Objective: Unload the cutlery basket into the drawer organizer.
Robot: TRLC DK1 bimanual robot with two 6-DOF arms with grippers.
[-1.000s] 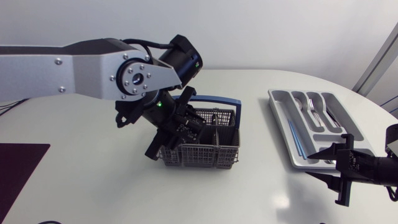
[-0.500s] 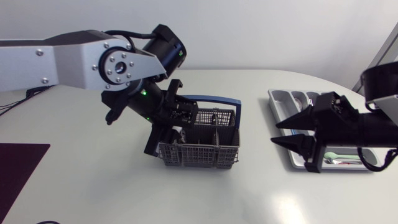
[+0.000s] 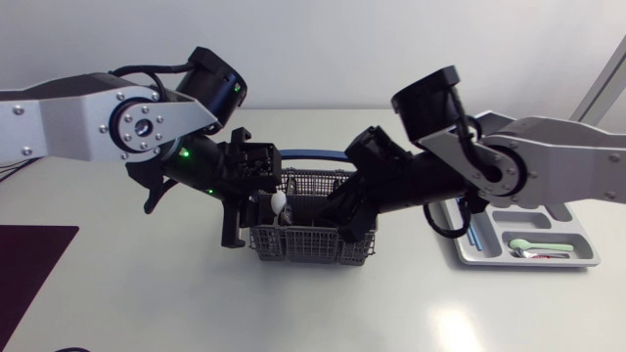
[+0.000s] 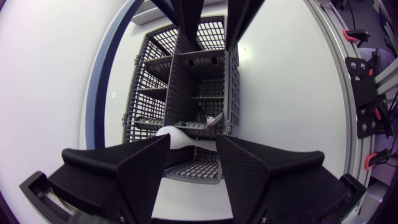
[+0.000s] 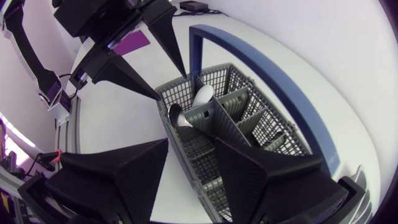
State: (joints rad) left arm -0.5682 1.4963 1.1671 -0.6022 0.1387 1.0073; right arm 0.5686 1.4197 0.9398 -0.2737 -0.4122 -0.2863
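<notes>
Grey mesh makes up the cutlery basket (image 3: 311,238), which stands mid-worktop (image 3: 147,293) in the head view with its blue handle (image 3: 308,154) raised behind it. The left arm (image 3: 98,122) comes in at the basket's left end. The left jaws are released, with one finger down outside the end wall and a white spoon (image 3: 278,201) just beside them. The right arm (image 3: 533,166) reaches across to the basket's right half, and the right jaws sit spread above it, grasping nothing. The drawer organizer (image 3: 579,235) lies well apart behind that arm, with a pale spoon (image 3: 533,242) in its near compartment.

In the left wrist view the released left jaws frame the near end of the basket (image 4: 186,87). The white spoon (image 4: 173,135) lies just ahead of them, between the tips but touching neither. A metal spoon (image 4: 213,120) sits a little farther ahead. The right arm's fingers (image 4: 186,15) dip in at the far end.

In the right wrist view the right jaws stand open over the basket (image 5: 249,127). The white spoon (image 5: 200,96) and the metal spoon (image 5: 176,116) are in the far end compartment ahead. The left arm's fingers (image 5: 165,34) are beyond them, and the blue handle (image 5: 261,65) runs alongside.
</notes>
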